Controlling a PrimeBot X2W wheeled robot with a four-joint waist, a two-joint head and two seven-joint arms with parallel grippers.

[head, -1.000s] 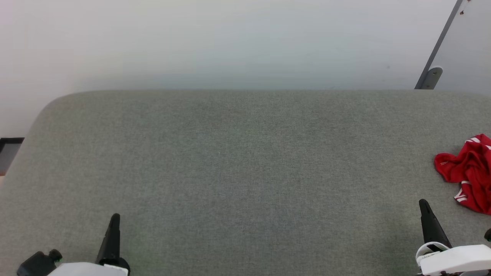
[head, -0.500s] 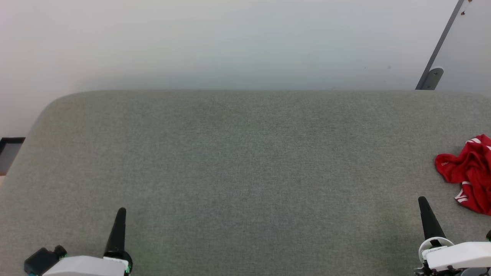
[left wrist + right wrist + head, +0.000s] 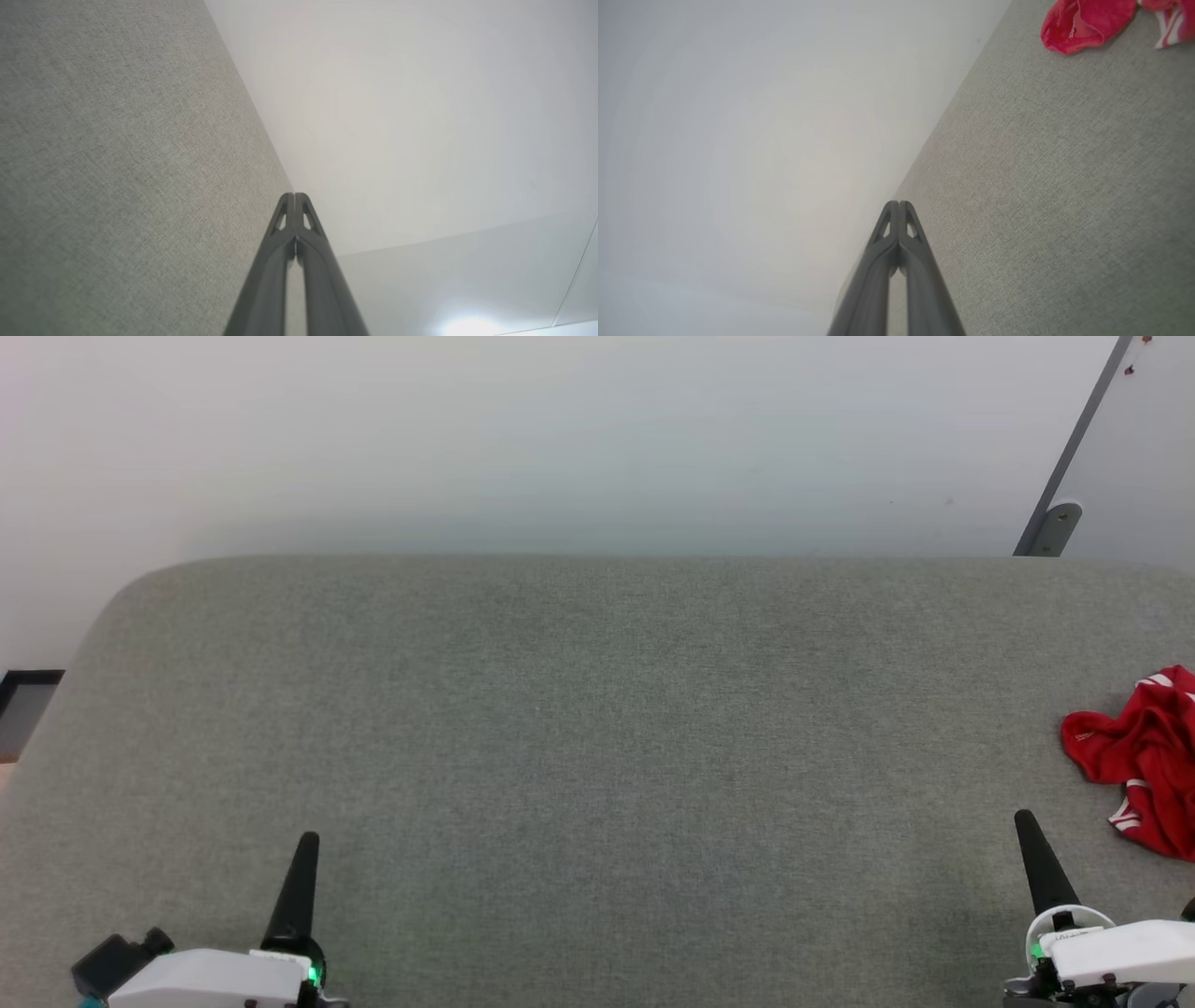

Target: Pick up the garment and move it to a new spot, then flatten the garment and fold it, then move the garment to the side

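Observation:
The red jersey with white sleeves and chest characters is out of view. My left gripper [image 3: 305,845] is at the lower left over the grey fabric surface [image 3: 597,737], its two dark fingers pressed together and holding nothing; the left wrist view shows its tips [image 3: 295,198] touching. My right gripper [image 3: 1026,821] is at the lower right, also shut and empty, with its tips [image 3: 899,205] closed in the right wrist view.
A small crumpled red cloth bundle [image 3: 1134,756] with white striped trim lies at the right edge, cut off by the frame, up and right of my right gripper. The right wrist view shows it as a red bundle [image 3: 1087,21]. A pale wall [image 3: 560,429] rises behind the surface's far edge.
My left gripper has moved forward and slightly to the right over the surface. The right gripper has edged forward a little. The red bundle has not moved.

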